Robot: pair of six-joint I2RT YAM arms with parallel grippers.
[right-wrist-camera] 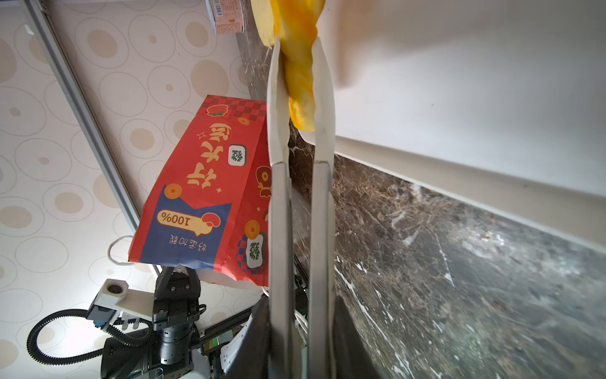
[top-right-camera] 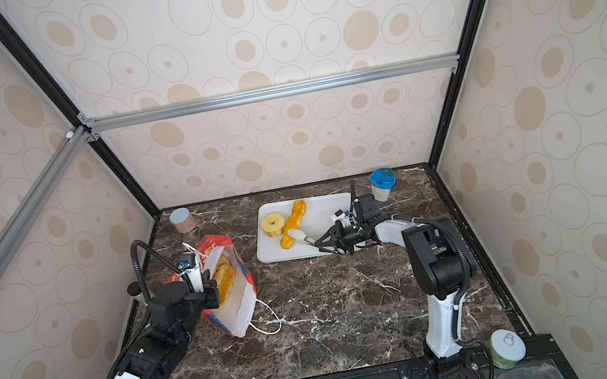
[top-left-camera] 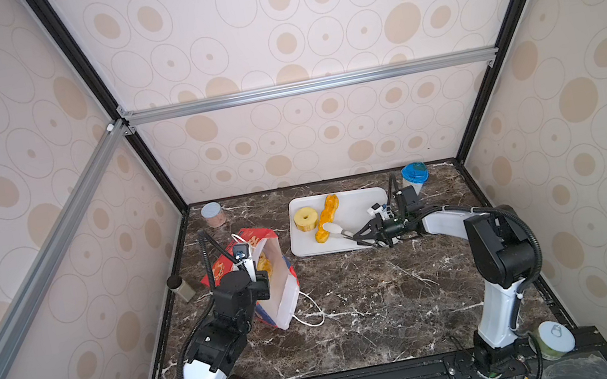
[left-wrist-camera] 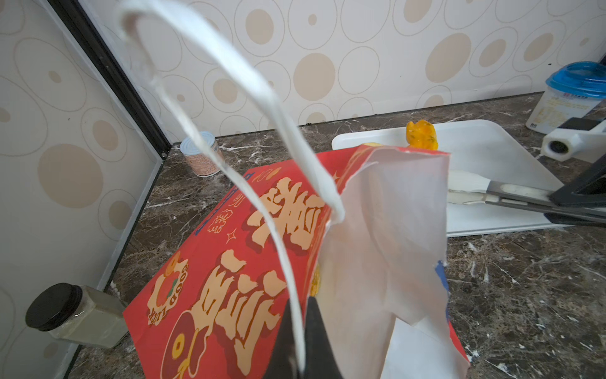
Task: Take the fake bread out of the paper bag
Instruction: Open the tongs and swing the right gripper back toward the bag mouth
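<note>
A black rail (top-left-camera: 368, 377) is edging a white-veined brown marble desk (top-left-camera: 376, 300) inside cream, oval-printed walls (top-left-camera: 287, 33).
Left fingers (left-wrist-camera: 316, 341) are pinching the white cord handle (left-wrist-camera: 303, 147) of the creased red paper bag (left-wrist-camera: 229, 262), tan bread (top-right-camera: 224, 278) showing inside; right fingers (right-wrist-camera: 257, 344) are squeezing steel tongs (right-wrist-camera: 280, 229), whose white tips are clamping the twisted orange stick (top-left-camera: 328, 215) on a smooth white tray (top-left-camera: 359, 202) beside a yellow ring (top-left-camera: 306, 226).

left gripper (left-wrist-camera: 300, 343): squeezed closed, arm bent | right gripper (right-wrist-camera: 301, 334): squeezed closed, arm stretched forward
</note>
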